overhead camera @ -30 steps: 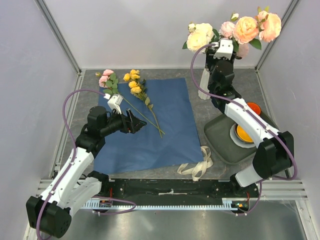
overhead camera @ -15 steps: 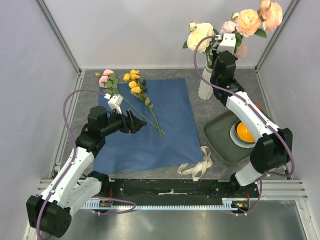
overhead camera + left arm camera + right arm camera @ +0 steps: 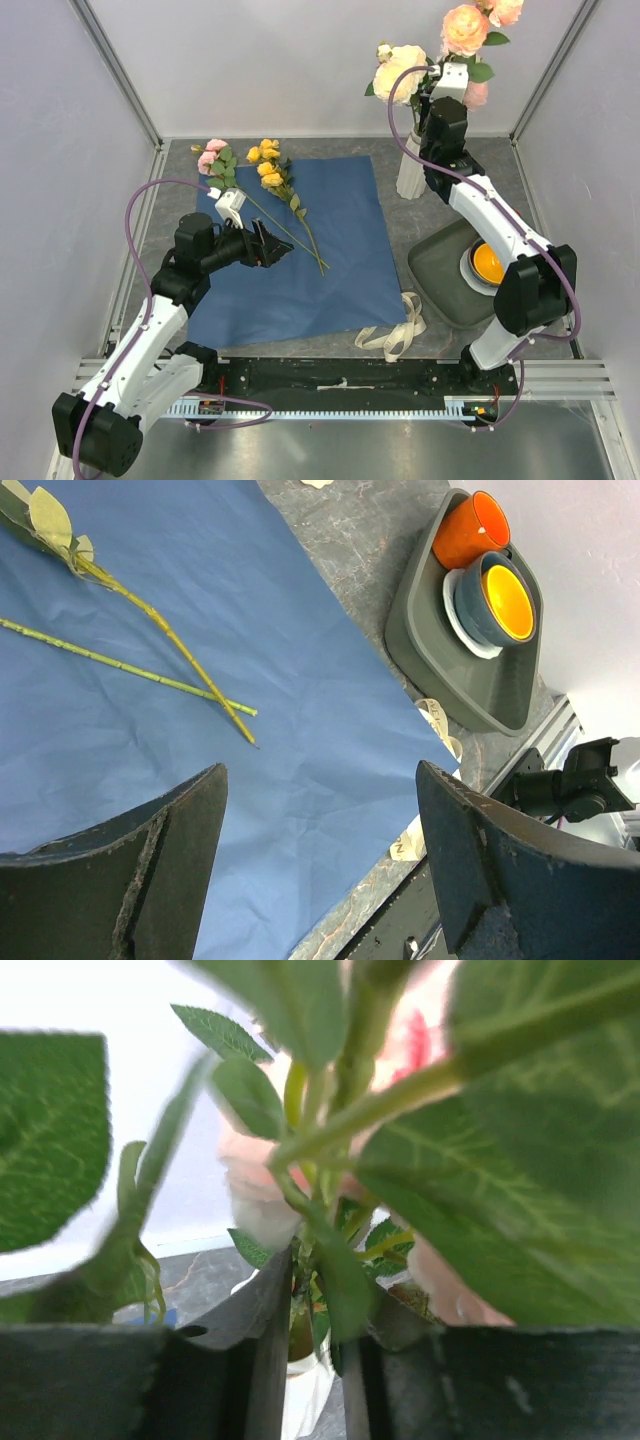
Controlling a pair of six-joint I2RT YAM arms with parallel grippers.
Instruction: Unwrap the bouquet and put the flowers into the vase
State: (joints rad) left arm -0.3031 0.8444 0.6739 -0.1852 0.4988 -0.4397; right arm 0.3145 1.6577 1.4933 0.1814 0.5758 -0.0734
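Observation:
The white ribbed vase (image 3: pixel 409 172) stands at the back right with cream roses (image 3: pixel 400 70) in it. Just above its rim, my right gripper (image 3: pixel 446 98) is shut on green flower stems (image 3: pixel 312 1260), and their peach roses (image 3: pixel 466 27) stand high over it. In the right wrist view the vase mouth (image 3: pixel 308 1385) shows below the jaws. The bouquet's blue paper (image 3: pixel 300 240) lies spread flat, and on it lie a pink flower (image 3: pixel 213 156) and a yellow flower (image 3: pixel 268 165). My left gripper (image 3: pixel 270 245) hovers open over the paper, short of their stem ends (image 3: pixel 235 720).
A dark grey tray (image 3: pixel 440 280) at the right holds an orange cup (image 3: pixel 472 530) and a blue bowl (image 3: pixel 505 600). The cream ribbon (image 3: pixel 396 332) lies loose by the paper's near right corner. Grey walls close in the table.
My right gripper has closed on the stems and swung slightly sideways over the vase, carrying the peach roses along. The left arm has not moved.

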